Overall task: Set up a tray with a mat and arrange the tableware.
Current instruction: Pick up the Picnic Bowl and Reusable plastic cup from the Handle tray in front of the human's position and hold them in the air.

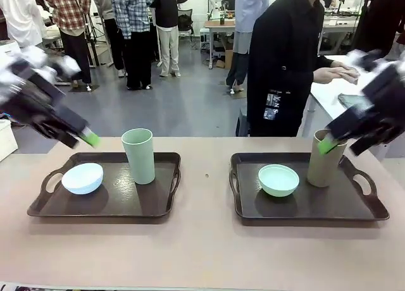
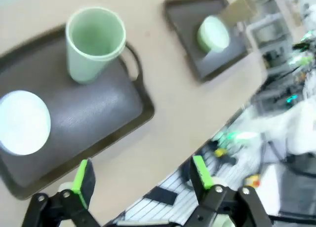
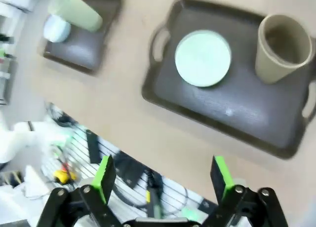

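Two dark trays lie side by side on the table. The left tray [image 1: 101,214] holds a pale blue bowl [image 1: 82,178] and an upright light green cup [image 1: 139,155]. The right tray [image 1: 304,218] holds a mint green bowl [image 1: 278,179] and an upright brown-tan cup [image 1: 326,161]. I cannot tell a mat from the dark tray floors. My left gripper [image 1: 85,137] hovers open high up, short of the left tray's near edge, holding nothing [image 2: 142,173]. My right gripper [image 1: 329,144] hangs open high up, well away from the brown-tan cup, also holding nothing [image 3: 163,172]. Both arms look motion-blurred.
A person in black [image 1: 285,63] stands at the far side, hands [image 1: 335,74] over a white side table on the right. Bare tabletop [image 1: 205,240] runs between the trays and along the near edge. Cables and clutter lie below the table's near edge [image 3: 123,168].
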### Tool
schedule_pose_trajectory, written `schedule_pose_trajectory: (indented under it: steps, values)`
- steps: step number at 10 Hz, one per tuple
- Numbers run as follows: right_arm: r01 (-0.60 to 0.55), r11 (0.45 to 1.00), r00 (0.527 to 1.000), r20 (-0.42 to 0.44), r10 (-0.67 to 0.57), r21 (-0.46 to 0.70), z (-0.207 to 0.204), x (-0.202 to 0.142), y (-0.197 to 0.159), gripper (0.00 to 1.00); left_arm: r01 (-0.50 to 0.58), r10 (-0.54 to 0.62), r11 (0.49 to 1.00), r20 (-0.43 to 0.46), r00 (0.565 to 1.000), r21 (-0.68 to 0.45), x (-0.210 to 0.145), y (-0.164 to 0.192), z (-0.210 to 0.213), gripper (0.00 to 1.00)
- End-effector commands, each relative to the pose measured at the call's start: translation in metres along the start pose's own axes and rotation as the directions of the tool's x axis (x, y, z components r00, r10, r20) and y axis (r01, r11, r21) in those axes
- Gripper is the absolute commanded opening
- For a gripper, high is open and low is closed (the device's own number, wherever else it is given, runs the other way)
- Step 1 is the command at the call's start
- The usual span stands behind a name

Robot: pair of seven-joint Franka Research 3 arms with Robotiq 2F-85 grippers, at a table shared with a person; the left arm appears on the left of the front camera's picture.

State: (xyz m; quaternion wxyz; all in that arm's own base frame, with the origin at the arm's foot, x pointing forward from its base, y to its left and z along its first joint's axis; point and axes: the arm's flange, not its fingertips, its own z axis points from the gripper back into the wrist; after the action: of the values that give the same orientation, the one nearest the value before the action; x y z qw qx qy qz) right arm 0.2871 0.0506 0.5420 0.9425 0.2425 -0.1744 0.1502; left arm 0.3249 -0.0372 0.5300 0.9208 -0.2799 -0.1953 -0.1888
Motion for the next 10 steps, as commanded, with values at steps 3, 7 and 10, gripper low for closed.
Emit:
schedule_pose_trajectory:
  steps: [3,7,10]
  values:
    - [0.358,0.488,0.843,-0.052,-0.535,0.796,0.015,-0.093,-0.115,1.0,-0.313,0.398,0.815,0.079,0.914,-0.488,-0.046,0.085,-0.018,1.0]
    - [0.23,0.781,0.943,0.066,-0.328,0.581,0.06,-0.068,-0.136,1.0,-0.346,0.405,0.828,0.045,0.913,-0.44,-0.033,0.106,0.001,1.0]
    - [0.447,0.497,0.84,-0.159,-0.518,0.743,0.018,-0.073,-0.162,1.0,-0.34,0.528,0.585,0.027,0.849,-0.737,-0.046,0.118,-0.019,1.0]
